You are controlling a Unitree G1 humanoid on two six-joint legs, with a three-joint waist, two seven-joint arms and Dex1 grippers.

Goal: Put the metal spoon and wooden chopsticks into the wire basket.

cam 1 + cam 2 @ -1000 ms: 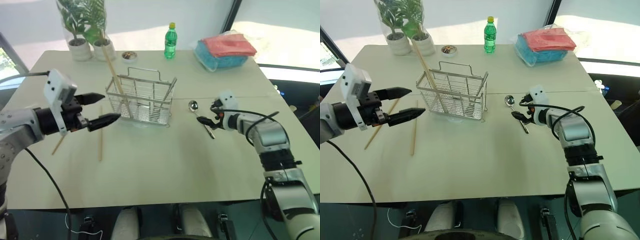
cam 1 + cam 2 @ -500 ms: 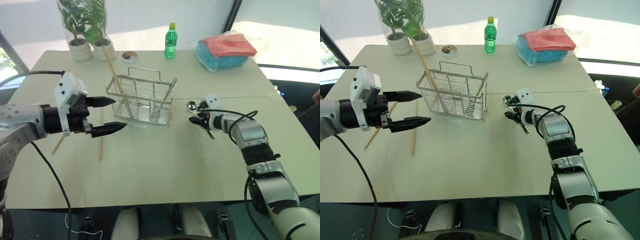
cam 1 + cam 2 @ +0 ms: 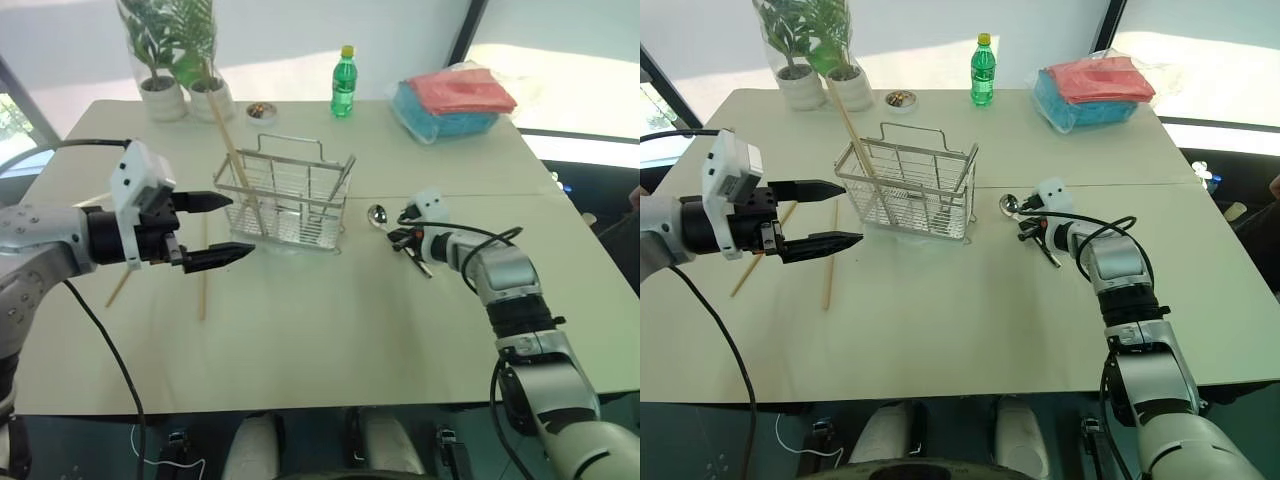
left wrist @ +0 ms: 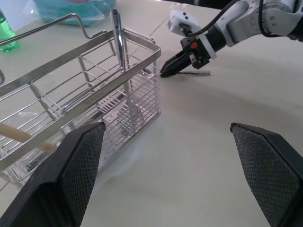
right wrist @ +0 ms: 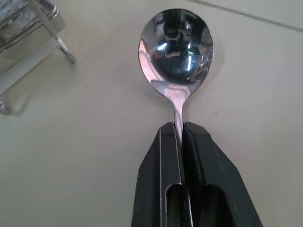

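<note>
Metal spoon (image 5: 176,52) is lying on the worktop (image 3: 330,310) just right of the wire basket (image 3: 285,196), bowl pointing away from the right gripper (image 5: 182,130), which is pinching its handle; the left gripper (image 3: 218,228) is hanging wide beside the basket.
</note>
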